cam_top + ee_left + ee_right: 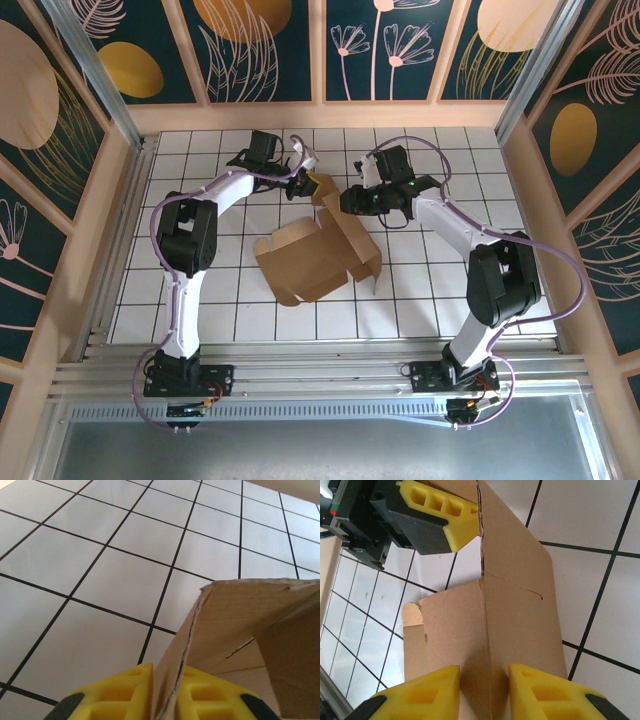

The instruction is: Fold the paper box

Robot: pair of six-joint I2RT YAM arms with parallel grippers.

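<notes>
- The paper box [318,258] is lying half-formed in the middle of the white desk [200,300], with its far flaps standing up. Judging by that, the folding is sitting at a middle step.
- The left fingers [311,184] are sitting at the box's far edge. They are nearly closed and pinching a thin upright flap between them.
- The right fingers [350,202] are sitting at the box's far right corner, standing partway apart and straddling a creased panel. I cannot tell whether they are squeezing it.
- The next move is probably calling for both arms to turn these 2 flaps inward toward the box's middle, keeping the creases lined up so the wall is standing square.
</notes>
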